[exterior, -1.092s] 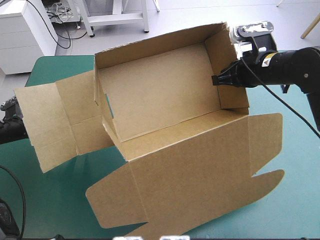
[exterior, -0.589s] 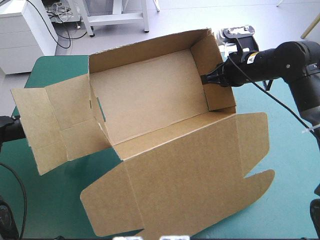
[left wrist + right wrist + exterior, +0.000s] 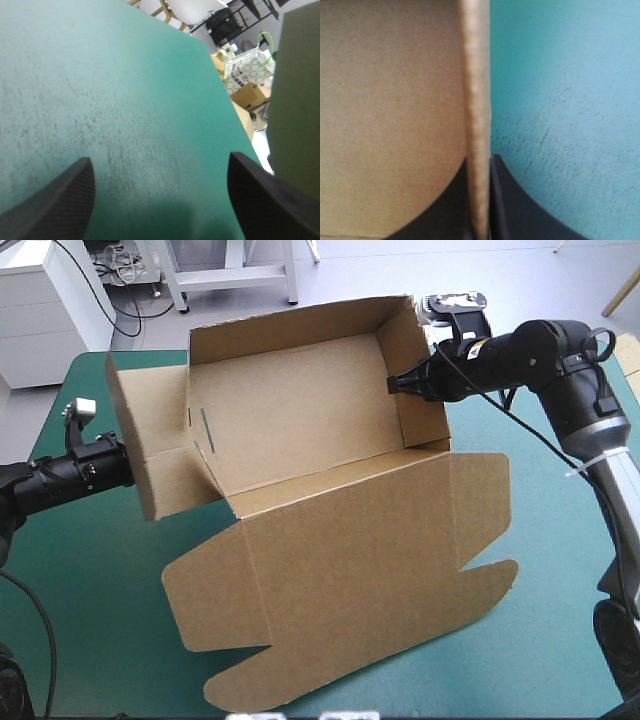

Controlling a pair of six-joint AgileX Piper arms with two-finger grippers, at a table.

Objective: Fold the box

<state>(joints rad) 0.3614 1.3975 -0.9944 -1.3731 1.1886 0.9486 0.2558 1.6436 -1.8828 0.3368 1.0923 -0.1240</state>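
The right gripper [image 3: 480, 165] had its black fingers [image 3: 512, 202] pressed almost together. They pinched the thin top edge of one end wall [image 3: 420, 375] of the brown box [image 3: 300, 430]. On one side of that edge there was brown board. On the other side there was the teal-green table [image 3: 560, 640].

The left gripper [image 3: 160, 159] had its fingers [image 3: 55, 205] spread wide, with nothing between them. They pointed along the bare table, and a piece of brown board stood just beside one finger. From above, this gripper sat at the outside of the flap [image 3: 150, 450] at the box's left end. I could not tell if it touched the flap.

I think the step in hand was standing up the end walls. The right one was up and held. The left one looked only half done. Next, the left gripper would need to push its flap up straight and fold it inward so it tucks in. The right gripper would need to hold on so the box does not fall. The board looked stiff, so the flap might flop back out.

The box was held up over the middle of the table, nearer the far edge. It looked like an open tray with a bare floor. Its long back wall and right end wall stood up. The left flap leaned outward, tilted and not tucked. The big lid [image 3: 340, 590] hung down open, reaching toward the table's near edge.
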